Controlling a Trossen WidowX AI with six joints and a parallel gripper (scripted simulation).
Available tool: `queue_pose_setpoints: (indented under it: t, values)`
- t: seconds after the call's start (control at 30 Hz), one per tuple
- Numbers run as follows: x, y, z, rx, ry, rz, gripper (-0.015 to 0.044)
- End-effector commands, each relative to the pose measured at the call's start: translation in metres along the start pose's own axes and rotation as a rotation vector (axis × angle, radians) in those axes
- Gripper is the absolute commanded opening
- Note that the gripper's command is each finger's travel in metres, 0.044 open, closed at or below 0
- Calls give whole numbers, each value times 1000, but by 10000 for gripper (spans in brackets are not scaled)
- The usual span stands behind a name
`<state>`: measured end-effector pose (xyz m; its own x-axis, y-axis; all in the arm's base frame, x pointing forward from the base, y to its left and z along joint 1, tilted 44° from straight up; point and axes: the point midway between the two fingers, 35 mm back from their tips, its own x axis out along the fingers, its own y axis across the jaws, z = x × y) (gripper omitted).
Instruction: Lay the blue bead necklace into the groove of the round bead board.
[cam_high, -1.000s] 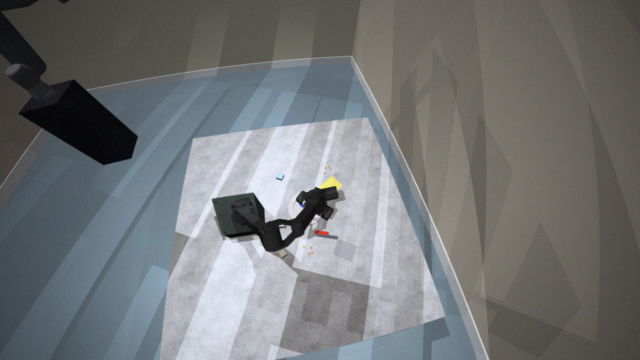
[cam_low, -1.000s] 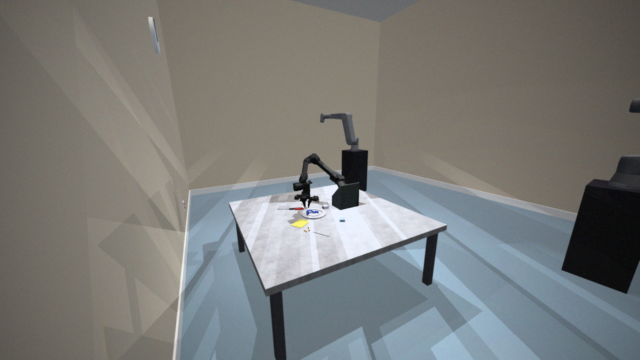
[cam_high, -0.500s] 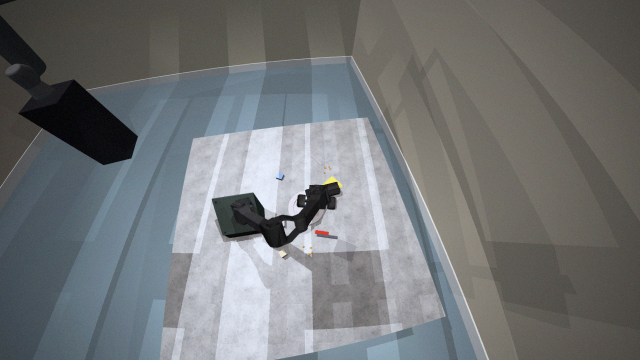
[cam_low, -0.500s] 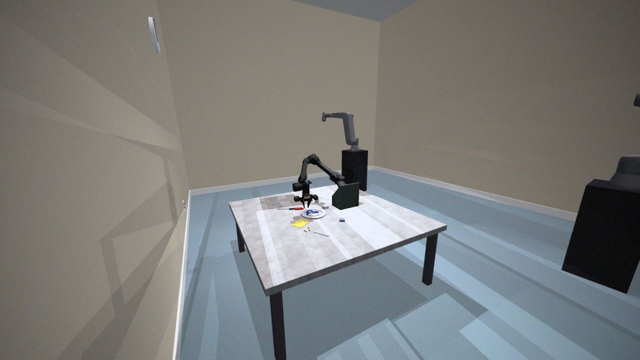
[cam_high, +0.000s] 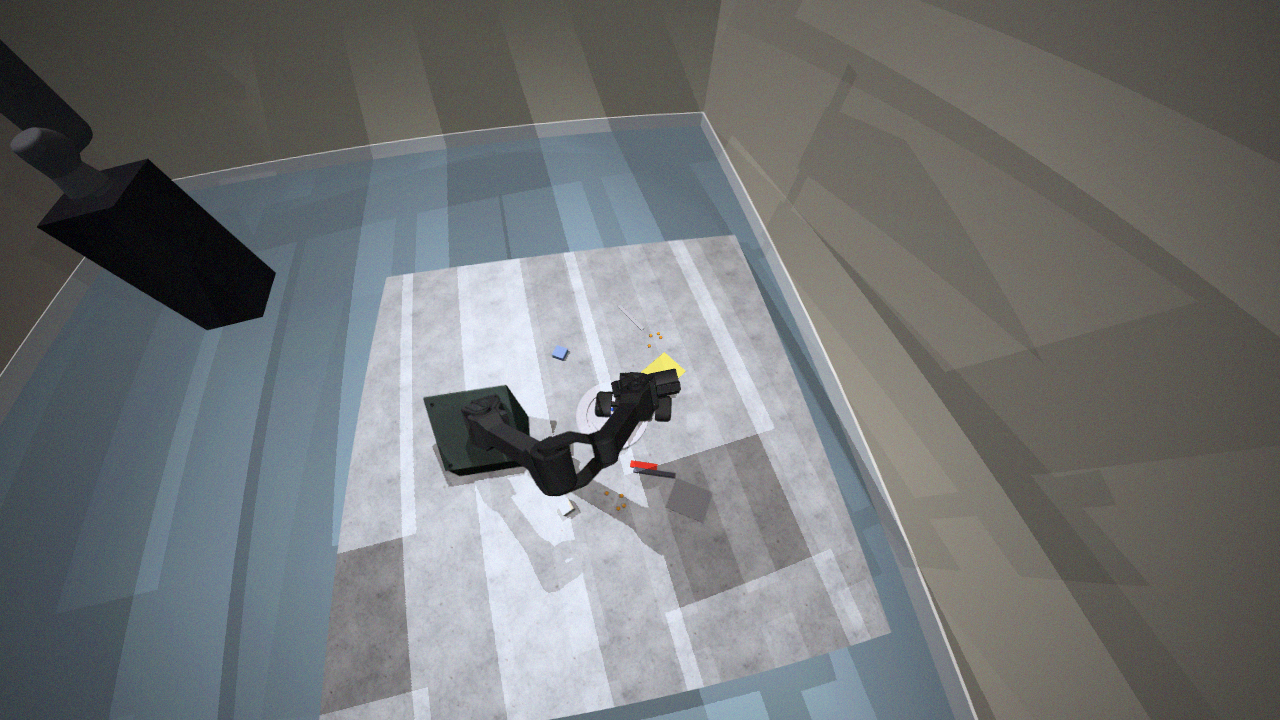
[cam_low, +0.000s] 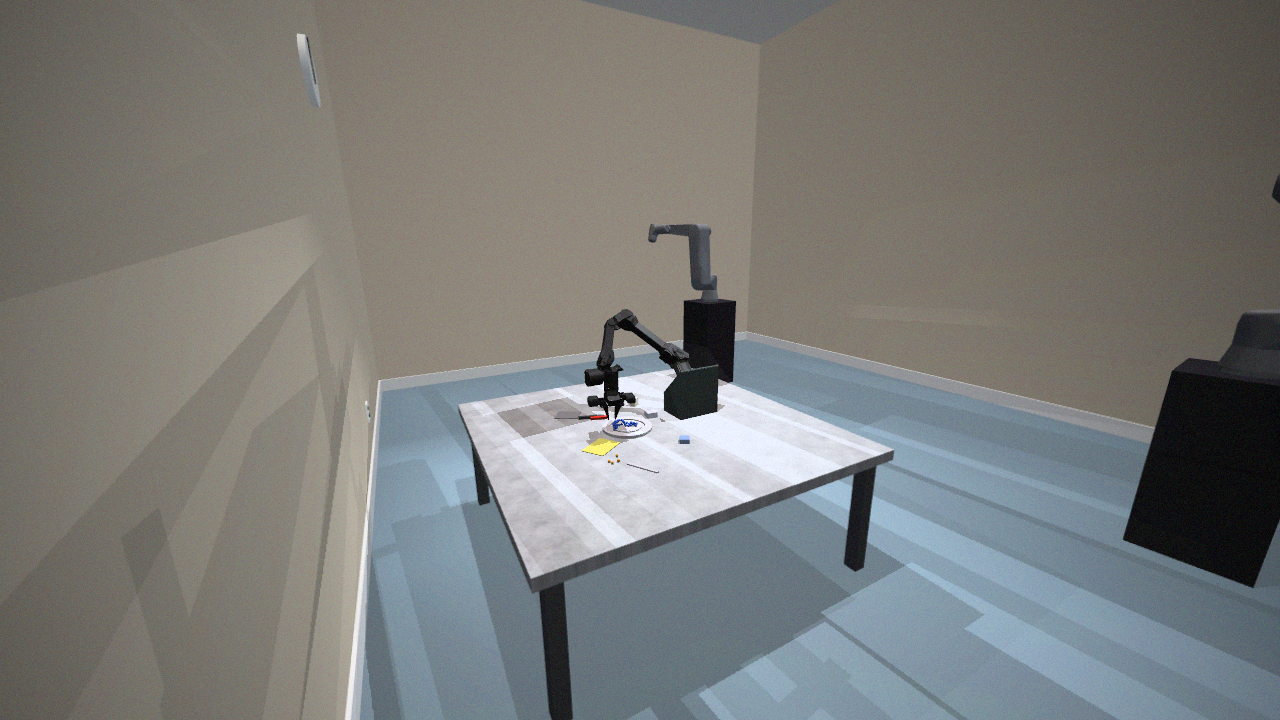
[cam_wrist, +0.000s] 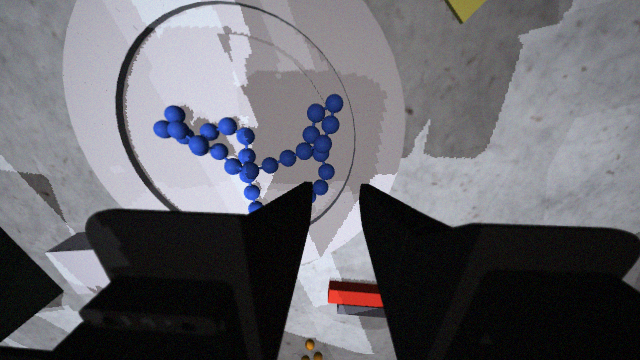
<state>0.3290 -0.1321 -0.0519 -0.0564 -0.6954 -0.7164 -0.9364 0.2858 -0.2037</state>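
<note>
The blue bead necklace (cam_wrist: 250, 150) (cam_low: 626, 424) lies in a loose tangle inside the ring groove (cam_wrist: 121, 105) of the round white bead board (cam_wrist: 90, 100) (cam_high: 593, 410) (cam_low: 637, 430). Two strands run toward my fingers and one passes behind the left fingertip. My gripper (cam_wrist: 336, 191) (cam_low: 615, 416) hangs just above the board's near edge. Its fingers stand a narrow gap apart, and bare board and table show through the gap. One bead sits right beside the left fingertip.
A red and grey block (cam_wrist: 355, 294) (cam_high: 642, 465) and loose orange beads (cam_wrist: 310, 345) lie just behind the gripper. A yellow card (cam_wrist: 465, 7) (cam_high: 664, 364) lies beyond the board. A small blue square (cam_high: 560, 352), a thin rod (cam_high: 631, 316) and a grey tile (cam_high: 689, 499) lie further off.
</note>
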Motion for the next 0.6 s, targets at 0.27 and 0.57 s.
queue_pose_setpoints:
  t: [0.27,0.57]
  values:
    - [20,4,1,-14,2,12,120]
    - [25,5,2,-16,2,13,120]
